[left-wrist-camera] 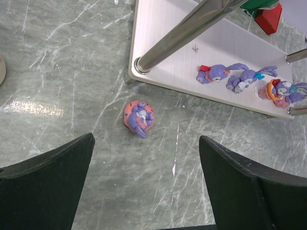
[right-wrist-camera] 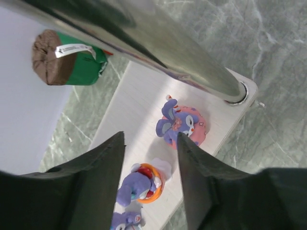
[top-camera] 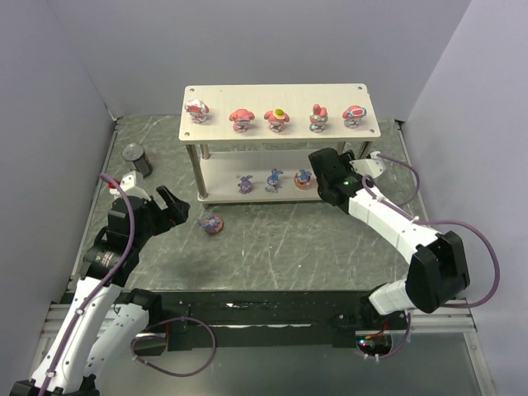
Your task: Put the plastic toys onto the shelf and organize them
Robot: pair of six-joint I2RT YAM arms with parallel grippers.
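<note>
Closest to me, the left tool hangs over the grey marbled desk with its jaws spread wide and nothing between them. Just beyond it, one of the plastic toys, a lone figurine, sits on the desk short of the shelf: a small purple-blue creature tucked into a pink speckled ring, long ears pointing toward the tool. Off to the right, the right tool reaches in over the lower board near the right-hand post, jaws parted and pinching nothing, with an orange-ringed purple toy on the board below the gap. Four purple-blue rabbit-eared figurines stand in a row on that lower board, the rightmost beside the tool. The boards are pale whitish wood grain on shiny silver posts. On the top board, five pink and red hooded figurines stand spaced apart in a line, one with a yellow-green dab on its head. A dark can stands on the desk at the far left, well apart from the shelf.
</note>
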